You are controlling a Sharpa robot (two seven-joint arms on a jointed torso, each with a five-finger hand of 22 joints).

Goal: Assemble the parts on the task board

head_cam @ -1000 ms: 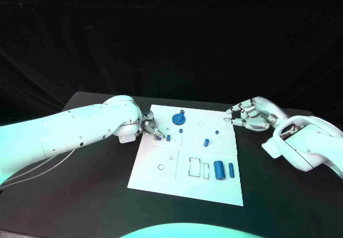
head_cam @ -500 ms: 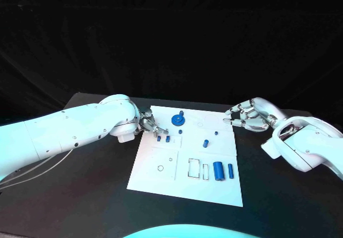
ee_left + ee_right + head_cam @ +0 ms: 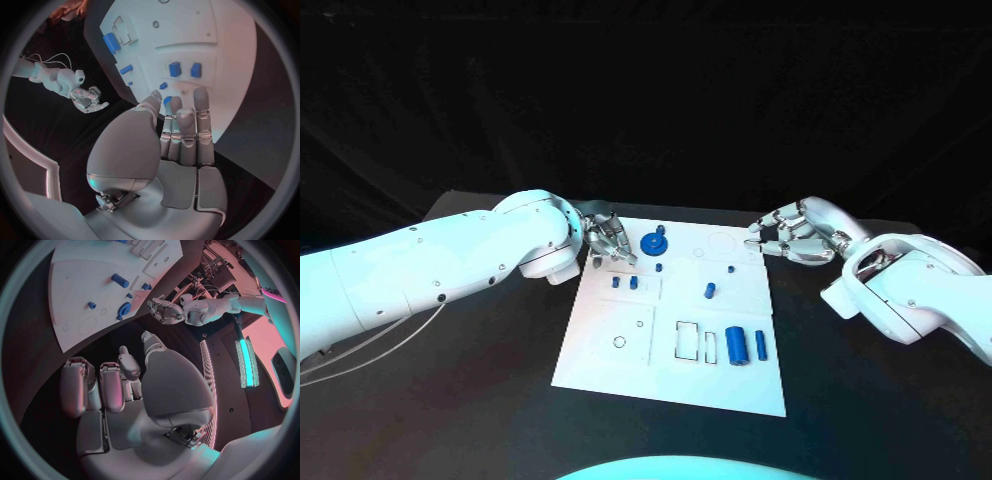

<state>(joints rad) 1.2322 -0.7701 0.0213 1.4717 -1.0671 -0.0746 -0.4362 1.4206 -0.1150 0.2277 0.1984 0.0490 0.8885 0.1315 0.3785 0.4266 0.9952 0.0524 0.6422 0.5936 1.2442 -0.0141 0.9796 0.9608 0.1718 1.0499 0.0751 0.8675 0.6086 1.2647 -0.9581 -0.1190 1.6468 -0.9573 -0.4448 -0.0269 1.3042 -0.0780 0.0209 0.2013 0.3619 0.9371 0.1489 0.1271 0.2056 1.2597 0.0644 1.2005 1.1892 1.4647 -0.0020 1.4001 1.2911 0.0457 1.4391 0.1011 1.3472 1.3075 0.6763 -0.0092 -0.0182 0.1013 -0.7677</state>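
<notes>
The white task board [image 3: 672, 375] lies in the middle of the table. On it are a blue gear [image 3: 656, 241], two small blue pegs [image 3: 625, 283] side by side, a short blue piece [image 3: 710, 291] and a thick blue cylinder [image 3: 737, 347] beside a thinner one [image 3: 762, 346]. My left hand [image 3: 607, 243] hovers over the board's far left corner, just left of the gear, fingers straight and holding nothing. From the left wrist, those fingers [image 3: 201, 120] point at the two pegs [image 3: 185, 69]. My right hand [image 3: 790, 235] stays off the board's far right corner, fingers curled in, nothing in it.
Printed outlines and small holes mark the board [image 3: 87, 270], with rectangles [image 3: 691, 340] near the cylinders and circles [image 3: 720, 243] at the far right. Black table [image 3: 473, 400] surrounds the board on all sides. The left arm [image 3: 430, 265] lies across the table's left part.
My left hand has drawn back from the two small pegs toward the board's far edge, beside the gear. The pegs stay in place. The right hand has barely moved.
</notes>
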